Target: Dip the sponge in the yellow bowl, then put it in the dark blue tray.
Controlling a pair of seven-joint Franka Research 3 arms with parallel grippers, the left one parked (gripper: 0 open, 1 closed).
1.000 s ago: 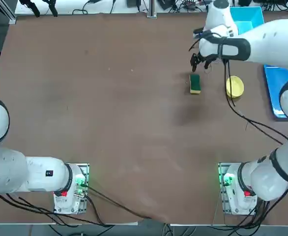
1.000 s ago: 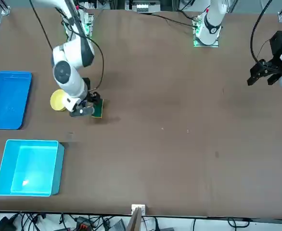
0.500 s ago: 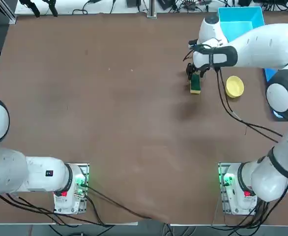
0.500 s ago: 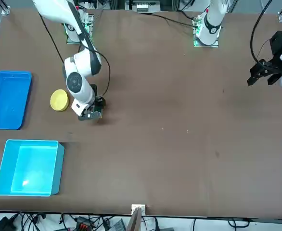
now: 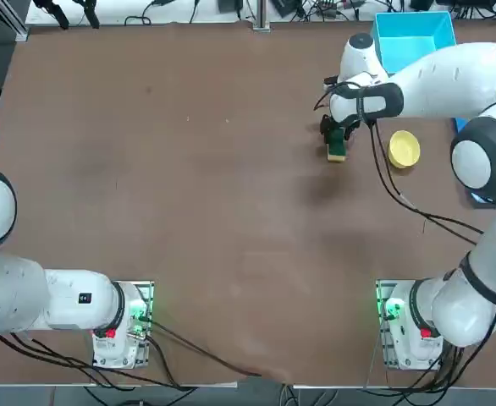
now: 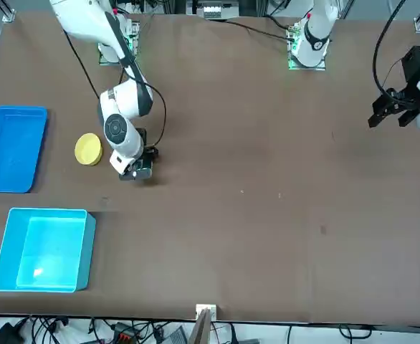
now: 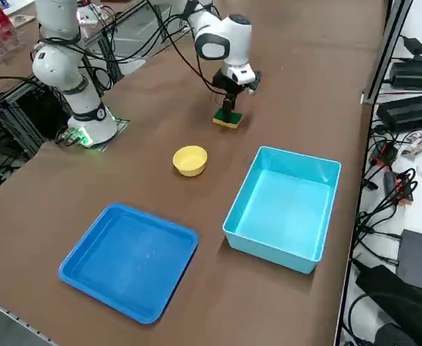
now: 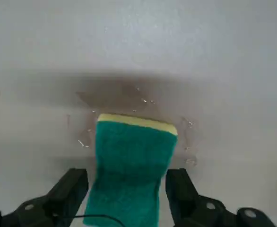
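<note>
Green scouring side up, the sponge lies on the table beside the yellow bowl, and I've got the right gripper straddling it, fingers wide apart, gripping nothing; contact is hard to judge from here. Best to centre over the block, settle low without pressing, then close evenly on both long sides before lifting straight up

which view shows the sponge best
The right wrist view: the sponge fills its middle, between the right gripper's open fingers. The top and right side views show it partly under the gripper; the front view mostly hides it.
</note>
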